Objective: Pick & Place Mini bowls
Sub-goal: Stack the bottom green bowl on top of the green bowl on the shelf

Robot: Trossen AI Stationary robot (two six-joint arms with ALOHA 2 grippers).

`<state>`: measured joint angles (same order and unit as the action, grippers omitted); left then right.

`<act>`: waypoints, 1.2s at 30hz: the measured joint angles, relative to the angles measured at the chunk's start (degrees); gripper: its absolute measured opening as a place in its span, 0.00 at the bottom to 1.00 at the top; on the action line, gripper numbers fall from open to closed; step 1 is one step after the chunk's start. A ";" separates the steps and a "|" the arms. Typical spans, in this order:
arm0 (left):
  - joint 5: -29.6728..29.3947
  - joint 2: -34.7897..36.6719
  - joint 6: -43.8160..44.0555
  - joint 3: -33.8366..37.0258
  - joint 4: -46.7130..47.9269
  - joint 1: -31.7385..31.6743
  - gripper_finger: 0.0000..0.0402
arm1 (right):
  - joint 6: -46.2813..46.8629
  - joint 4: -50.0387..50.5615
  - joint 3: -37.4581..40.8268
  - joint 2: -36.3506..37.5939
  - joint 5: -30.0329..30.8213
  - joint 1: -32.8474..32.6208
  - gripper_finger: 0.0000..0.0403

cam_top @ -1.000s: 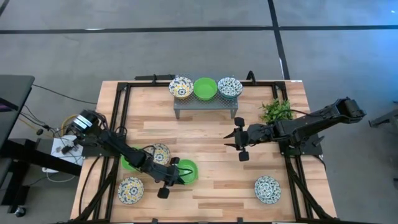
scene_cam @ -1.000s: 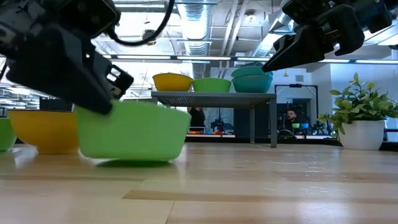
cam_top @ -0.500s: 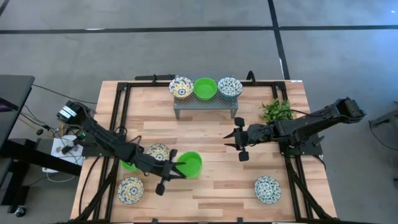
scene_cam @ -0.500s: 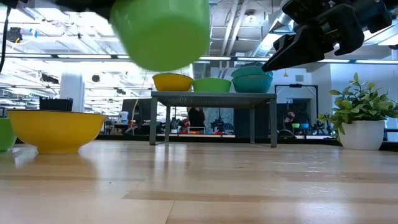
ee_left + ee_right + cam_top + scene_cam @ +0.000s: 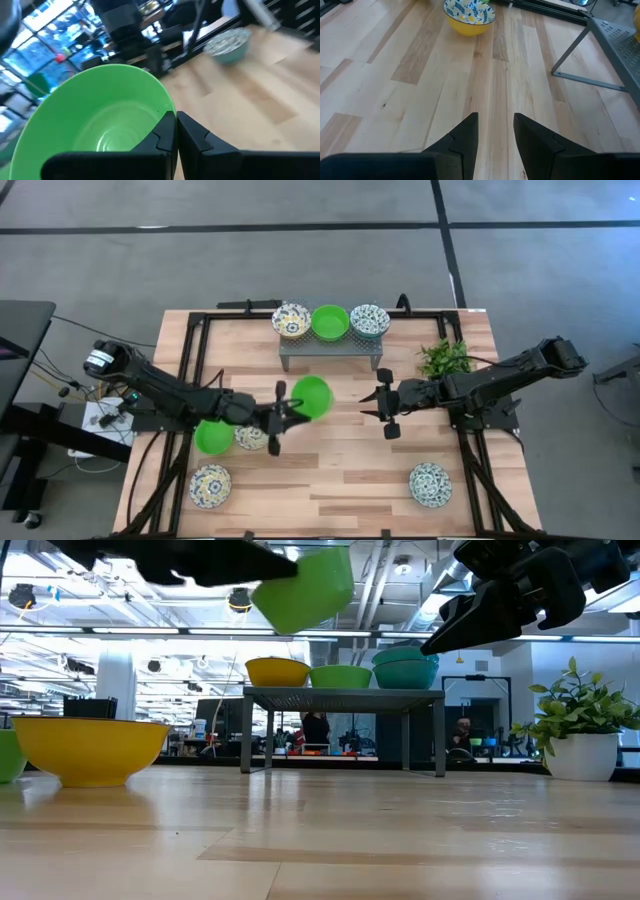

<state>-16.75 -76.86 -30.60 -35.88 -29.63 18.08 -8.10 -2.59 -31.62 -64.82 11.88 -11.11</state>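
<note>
Lifting a green bowl (image 5: 311,396) above the table (image 5: 330,490), the left gripper (image 5: 281,416) pinches its rim.

It hangs near the rack (image 5: 331,348); the right gripper (image 5: 384,408) waits mid-table, fingers apart.

Four bowls, two of them stacked, sit on top of the rack (image 5: 330,348) at the table's (image 5: 330,490) far edge, with the plant (image 5: 444,358) just off the rack's right end. Out over mid-table the left gripper (image 5: 281,417) holds a bowl (image 5: 311,396) clamped by its rim, lifted clear of the wood, while the right gripper (image 5: 380,409) hovers to its right, fingers spread. Below the left arm sit two bowls (image 5: 213,436) side by side, another (image 5: 210,485) at the near-left corner and one (image 5: 430,484) near-right.
</note>
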 joint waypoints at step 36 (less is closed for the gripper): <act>24.28 -9.43 -7.07 -14.11 -1.32 -32.07 0.02 | -8.50 -12.44 -0.01 -0.02 0.22 4.46 0.30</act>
<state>7.53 -86.29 -37.67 -49.99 -30.95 -13.98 -16.60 -15.03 -31.64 -64.84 12.10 -6.66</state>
